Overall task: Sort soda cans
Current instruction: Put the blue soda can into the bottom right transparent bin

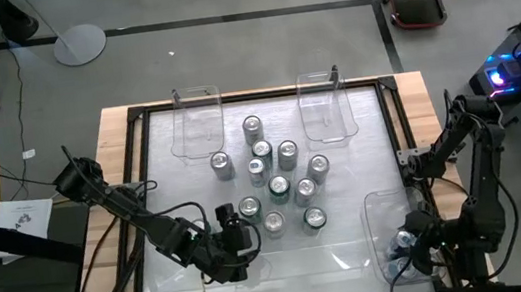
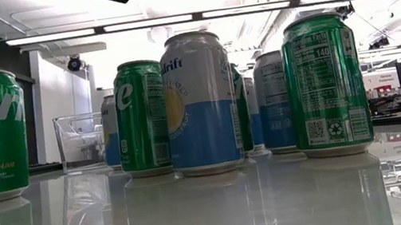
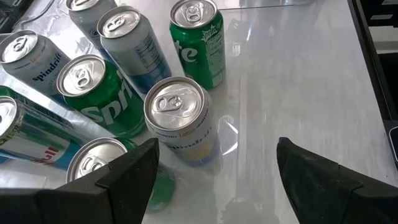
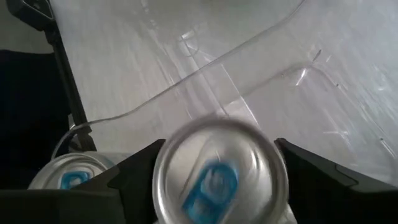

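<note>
the soda cans (image 1: 275, 179) stand clustered mid-surface (image 1: 355, 250) on glossy white, grey floor (image 1: 277, 43) around. the left hand (image 1: 235, 232) hangs open beside them. the right hand (image 1: 407, 248), fingers spread about a blue-tabbed can (image 4: 217, 177), sits in the clear bin (image 1: 391, 215).

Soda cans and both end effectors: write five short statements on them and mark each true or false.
1. The left end effector is open. True.
2. The left end effector holds a can. False: it is empty, near the cluster of cans.
3. The right end effector is over the clear bin at the table's right. True.
4. That bin is empty. False: silver cans with blue tabs are in it.
5. All clustered cans lie on their sides. False: they stand upright.
</note>
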Available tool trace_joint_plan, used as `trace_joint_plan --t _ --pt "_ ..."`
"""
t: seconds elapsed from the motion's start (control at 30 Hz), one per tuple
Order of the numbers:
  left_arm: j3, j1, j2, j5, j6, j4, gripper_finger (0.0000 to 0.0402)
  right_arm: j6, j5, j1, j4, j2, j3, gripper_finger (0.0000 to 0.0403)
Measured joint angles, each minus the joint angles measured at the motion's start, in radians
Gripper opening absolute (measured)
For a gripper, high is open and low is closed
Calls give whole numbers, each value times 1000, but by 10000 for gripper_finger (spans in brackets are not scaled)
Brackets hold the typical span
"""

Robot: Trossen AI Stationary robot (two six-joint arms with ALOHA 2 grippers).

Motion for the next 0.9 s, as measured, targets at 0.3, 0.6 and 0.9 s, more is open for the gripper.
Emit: trace_joint_plan --t 0.3,0.6,0.9 --pt "0 0 0 0 1 0 303 -3 -17 -1 -9 -11 14 303" --pt "0 1 0 0 1 0 303 -8 8 -33 -111 -77 104 303" --pt "0 1 0 -62 37 -6 303 -242 186 -218 -102 -81 133 303"
